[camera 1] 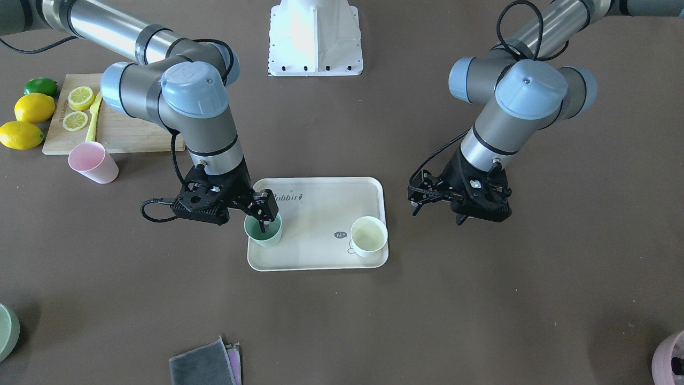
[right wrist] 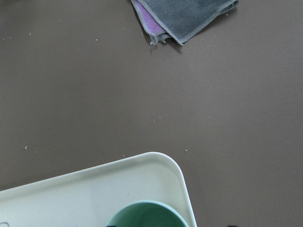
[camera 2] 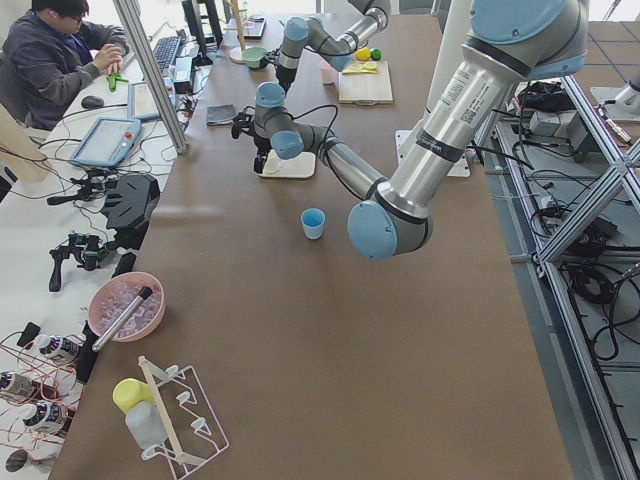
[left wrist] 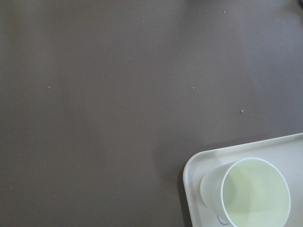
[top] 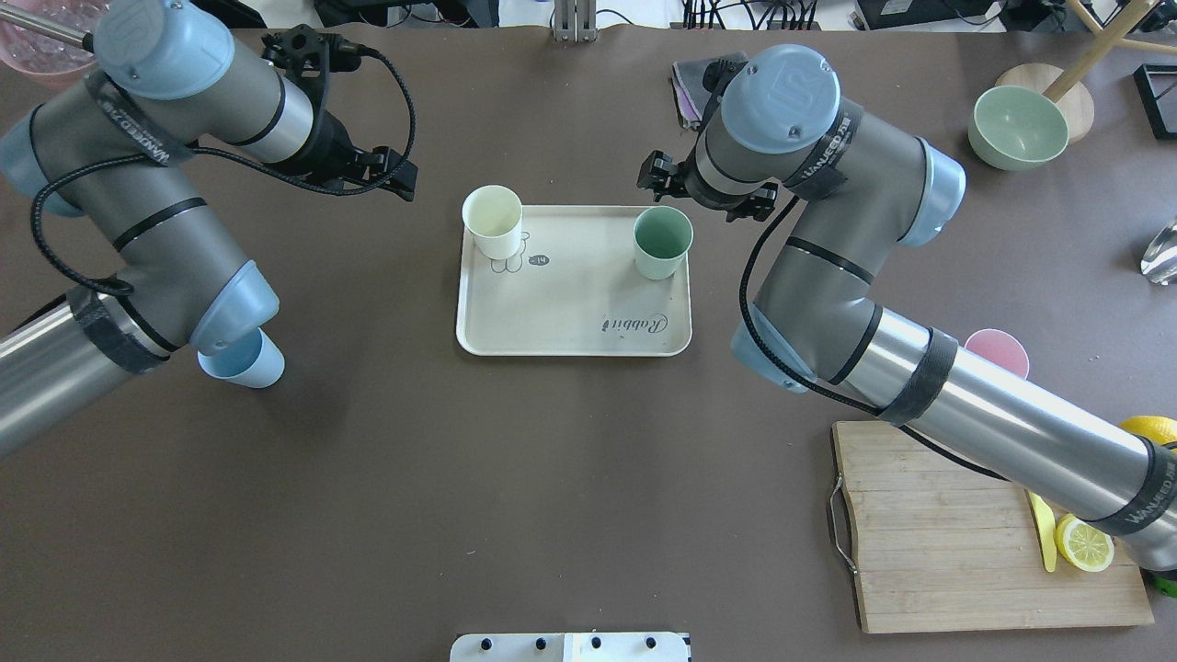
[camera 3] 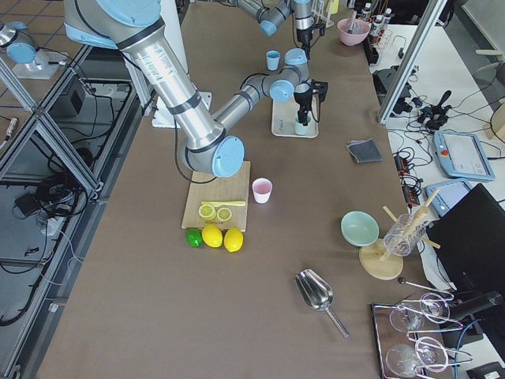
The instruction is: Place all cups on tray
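The beige tray lies mid-table. On it stand a sage green cup and a cream cup. My right gripper is at the green cup, open, one finger above its mouth. My left gripper hovers open beside the tray's cream-cup end, holding nothing. The pink cup stands on the table by the cutting board. The light blue cup stands on the table, partly under my left arm's elbow.
A wooden cutting board holds lemon slices, with lemons and a lime beside it. A folded grey cloth lies beyond the tray. A green bowl and a mauve pot sit at the table's far edge.
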